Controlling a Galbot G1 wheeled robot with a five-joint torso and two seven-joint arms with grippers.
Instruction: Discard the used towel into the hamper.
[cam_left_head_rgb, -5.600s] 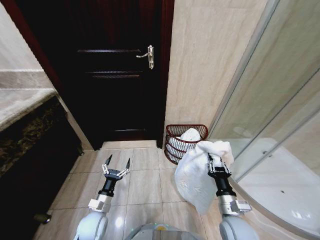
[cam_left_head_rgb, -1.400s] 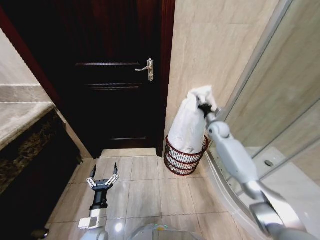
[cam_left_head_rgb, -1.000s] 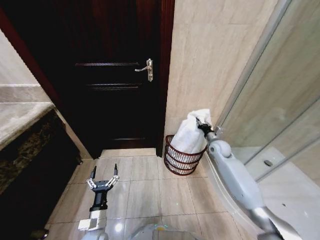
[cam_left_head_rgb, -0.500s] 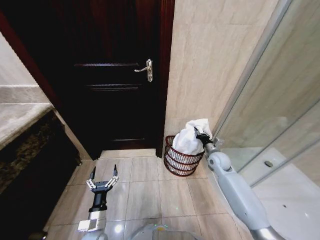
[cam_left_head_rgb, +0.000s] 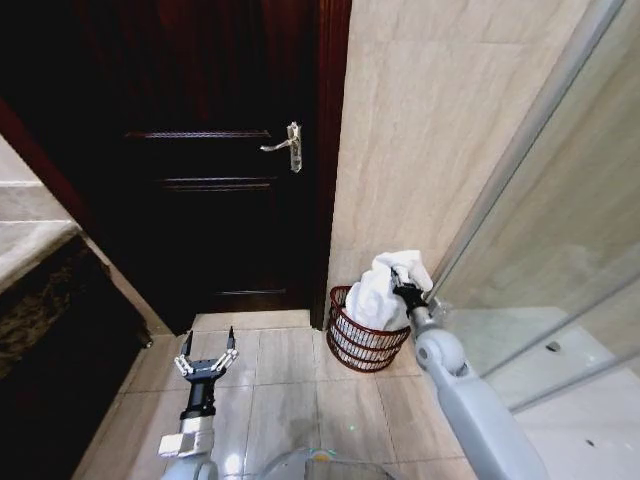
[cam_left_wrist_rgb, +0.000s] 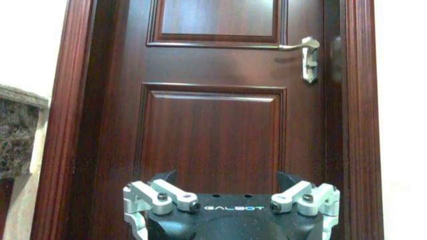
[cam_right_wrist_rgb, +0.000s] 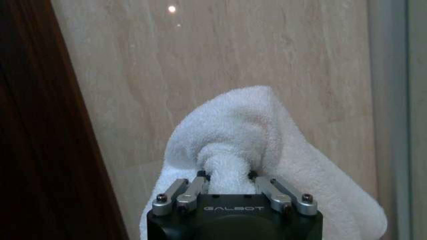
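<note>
Towel (cam_left_head_rgb: 383, 290): white, pinched in right gripper (cam_left_head_rgb: 404, 291), bulk sunk into hamper (cam_left_head_rgb: 362, 343) by wall; hamper's contents beneath hidden. Left gripper (cam_left_head_rgb: 205, 357): fingers spread, empty, low over floor tiles (cam_left_head_rgb: 290, 390).

beige tiled floor (cam_left_head_rgb: 290, 390); hamper (cam_left_head_rgb: 365, 342) stands on it

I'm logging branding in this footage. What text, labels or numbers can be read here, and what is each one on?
"GALBOT": on the black body of the left gripper, in the left wrist view.
"GALBOT": on the black body of the right gripper, which pinches the towel, in the right wrist view.
No readable text on the door, hamper, wall or shower glass.
</note>
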